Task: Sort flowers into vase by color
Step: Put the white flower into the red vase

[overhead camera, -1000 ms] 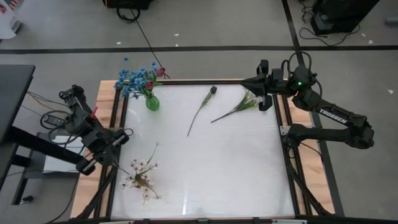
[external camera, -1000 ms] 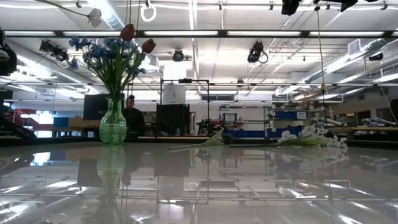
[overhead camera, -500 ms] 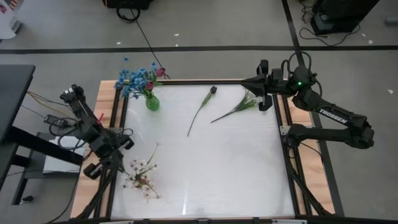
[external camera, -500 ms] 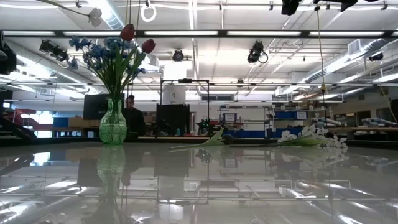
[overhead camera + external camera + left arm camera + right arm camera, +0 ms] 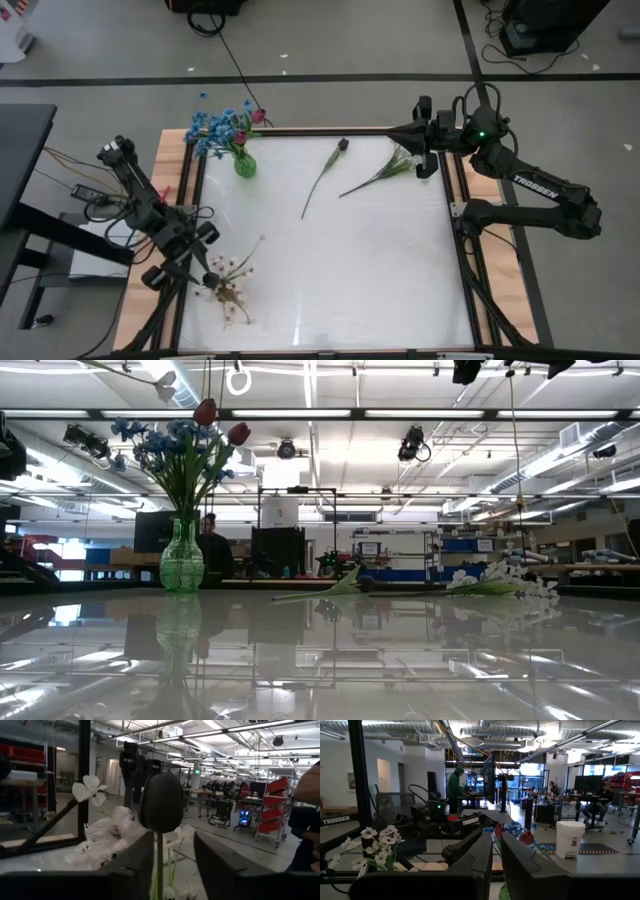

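Observation:
My left gripper (image 5: 207, 279) (image 5: 174, 837) is at the table's near left, open, at a bunch of flowers (image 5: 232, 290) of small white blossoms (image 5: 107, 835) and one dark bud (image 5: 160, 802). The bud stands upright between its fingers. One white blossom (image 5: 162, 378) shows high in the low view. A green vase (image 5: 245, 164) (image 5: 181, 558) at the far left holds blue blossoms and pink-red tulips. A dark-bud flower (image 5: 322, 178) and a white spray (image 5: 385, 172) (image 5: 500, 577) lie flat on the table. My right gripper (image 5: 395, 131) (image 5: 496, 832) waits above the far right, its fingers a narrow slit apart, with nothing between them. My left gripper has the dark bud's stem (image 5: 159, 867) running upright through the gap, close against the inner face of one finger (image 5: 142, 860). The other finger stands clear of it. Whether the stem touches that finger I cannot tell. The fingers reach in about level.
The glossy white table has a wooden frame (image 5: 170, 200) with black rails. Its middle and near right are bare. A person (image 5: 210, 540) stands beyond the far edge behind the vase, and other people (image 5: 454, 787) are farther off in the room.
My left gripper has gone down and toward the table's near edge, and the bunch of flowers has stayed in about the same place. My right arm has kept still, and the flowers on the table have not moved.

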Motion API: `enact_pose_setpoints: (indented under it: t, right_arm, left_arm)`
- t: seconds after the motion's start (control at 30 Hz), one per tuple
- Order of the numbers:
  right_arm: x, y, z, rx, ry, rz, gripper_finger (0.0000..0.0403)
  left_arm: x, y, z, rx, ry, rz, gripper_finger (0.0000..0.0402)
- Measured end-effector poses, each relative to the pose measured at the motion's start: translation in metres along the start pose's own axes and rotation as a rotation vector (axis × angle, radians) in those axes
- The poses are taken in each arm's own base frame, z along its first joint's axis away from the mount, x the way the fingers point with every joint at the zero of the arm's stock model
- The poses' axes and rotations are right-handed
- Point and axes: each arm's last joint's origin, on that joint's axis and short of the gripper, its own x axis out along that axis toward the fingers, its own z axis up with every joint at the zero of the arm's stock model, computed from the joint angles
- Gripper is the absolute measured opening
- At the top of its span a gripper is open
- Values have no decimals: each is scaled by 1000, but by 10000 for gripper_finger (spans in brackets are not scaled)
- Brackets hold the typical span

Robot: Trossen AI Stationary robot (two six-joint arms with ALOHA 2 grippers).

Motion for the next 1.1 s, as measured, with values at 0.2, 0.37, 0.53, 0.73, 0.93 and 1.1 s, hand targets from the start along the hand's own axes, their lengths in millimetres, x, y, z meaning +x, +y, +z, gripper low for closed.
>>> enact_pose_setpoints:
  t: [0.2, 0.37, 0.53, 0.73, 0.93, 1.1]
  right_arm:
    - [0, 0, 0, 0, 0, 0, 50]
    - [0, 0, 0, 0, 0, 0, 50]
    - [0, 0, 0, 0, 0, 0, 50]
    - [0, 0, 0, 0, 0, 0, 50]
    - [0, 0, 0, 0, 0, 0, 50]
    - [0, 0, 0, 0, 0, 0, 50]
  left_arm:
    - [0, -1, 0, -53, 27, -5, 209]
    - [-1, -5, 6, -32, 140, -24, 221]
    - [-5, -6, 13, -5, 271, 3, 222]
    - [-16, -1, 46, 57, 401, 156, 222]
    - [-20, 2, 79, 15, 430, 343, 221]
    - [-7, 3, 92, 33, 423, 474, 206]
